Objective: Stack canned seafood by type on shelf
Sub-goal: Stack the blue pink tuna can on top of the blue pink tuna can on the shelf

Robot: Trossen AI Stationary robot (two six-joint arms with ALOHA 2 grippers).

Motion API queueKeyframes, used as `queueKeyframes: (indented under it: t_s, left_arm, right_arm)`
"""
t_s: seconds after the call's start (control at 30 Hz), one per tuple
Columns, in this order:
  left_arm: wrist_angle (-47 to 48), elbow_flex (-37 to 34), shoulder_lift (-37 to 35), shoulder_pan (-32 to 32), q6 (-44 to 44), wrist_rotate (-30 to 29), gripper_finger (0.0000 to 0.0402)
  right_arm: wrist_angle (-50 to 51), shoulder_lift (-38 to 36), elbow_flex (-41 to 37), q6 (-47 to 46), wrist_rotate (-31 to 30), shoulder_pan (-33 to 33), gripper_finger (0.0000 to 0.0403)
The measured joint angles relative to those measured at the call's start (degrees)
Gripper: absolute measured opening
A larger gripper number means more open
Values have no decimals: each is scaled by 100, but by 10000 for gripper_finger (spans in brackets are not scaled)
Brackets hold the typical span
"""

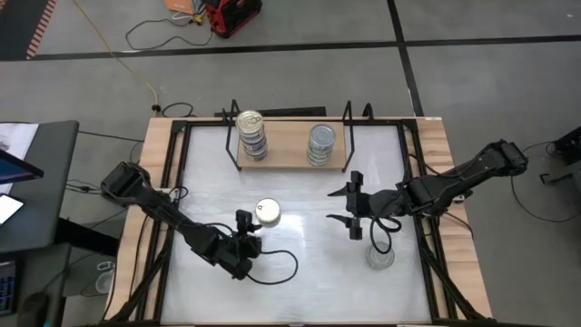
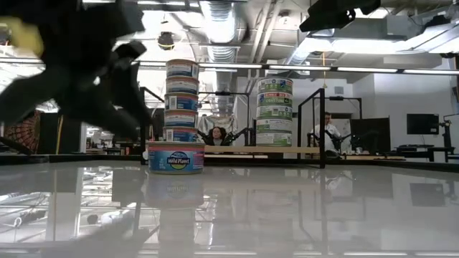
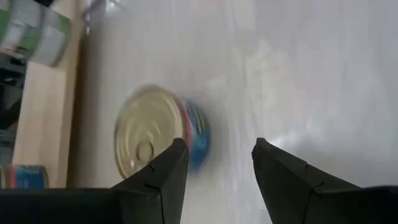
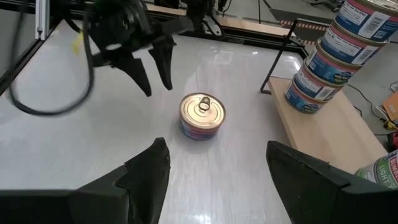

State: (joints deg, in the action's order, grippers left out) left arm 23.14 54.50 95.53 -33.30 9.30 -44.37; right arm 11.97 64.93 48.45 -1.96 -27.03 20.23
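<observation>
One tin [image 1: 267, 213] with a gold pull-tab lid stands flat on the white tabletop, in front of the shelf [image 1: 282, 155]. The shelf carries two stacks: gold-lidded tins [image 1: 251, 134] on its left and silver-lidded tins [image 1: 320, 143] on its right. My left gripper [image 4: 158, 89] hovers just on the near-left side of the lone tin [image 3: 158, 137], open, with nothing between its fingers. My right gripper [image 1: 343, 205] waits open to the right of that tin [image 4: 202, 116], raised above the table.
Black rails run along the table's left and right sides. A small clear object [image 1: 379, 257] and a cable loop lie near the right arm, and another cable loop [image 1: 277, 268] lies by the left arm. In the low view, people sit in the room beyond the shelf.
</observation>
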Motion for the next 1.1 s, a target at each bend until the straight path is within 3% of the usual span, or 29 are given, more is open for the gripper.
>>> queueKeyframes:
  t_s: [0.13,0.77,1.1]
  left_arm:
    - [9,-48,200,0,-288,43,170]
    - [-22,115,192,-68,186,-91,180]
    - [9,115,192,41,-500,-273,203]
  right_arm:
    - [-4,-2,0,0,0,0,292]
    - [-79,-2,-2,-14,0,0,292]
    - [-139,-2,0,93,-1,-11,292]
